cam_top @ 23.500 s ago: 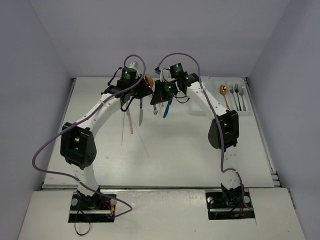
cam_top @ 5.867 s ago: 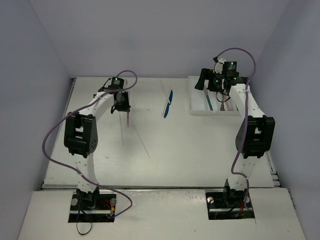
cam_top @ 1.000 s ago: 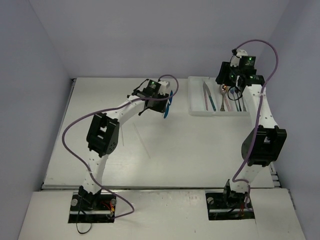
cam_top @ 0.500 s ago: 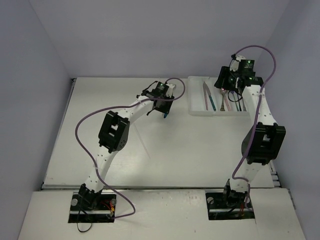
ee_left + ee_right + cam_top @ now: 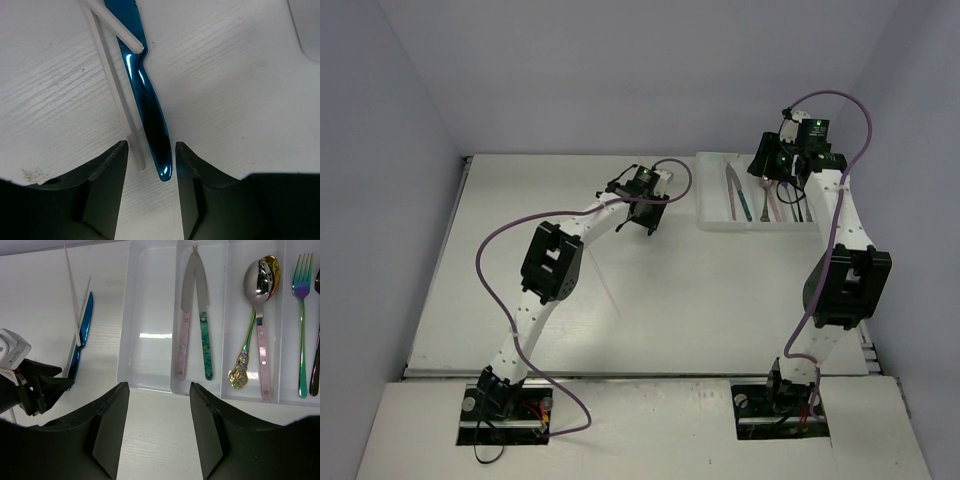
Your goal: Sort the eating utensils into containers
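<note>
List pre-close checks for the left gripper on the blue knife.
1. Handle of the blue knife between the open jaws of the left gripper: ok.
2. Only the knife between the jaws: not ok, the end of a pale stick lies there too.
3. Knife free to lift: not ok, a second stick lies over its blade end.
4. Right gripper open, empty, above the tray: ok.
5. Room in the compartment with the pink knife and teal knife: ok.

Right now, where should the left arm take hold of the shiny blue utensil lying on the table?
The shiny blue utensil's rounded handle end, from above, left fingers straddling its narrow width: it lies flat, and one thin pale stick crosses its far part. Another stick alongside might get caught.
</note>
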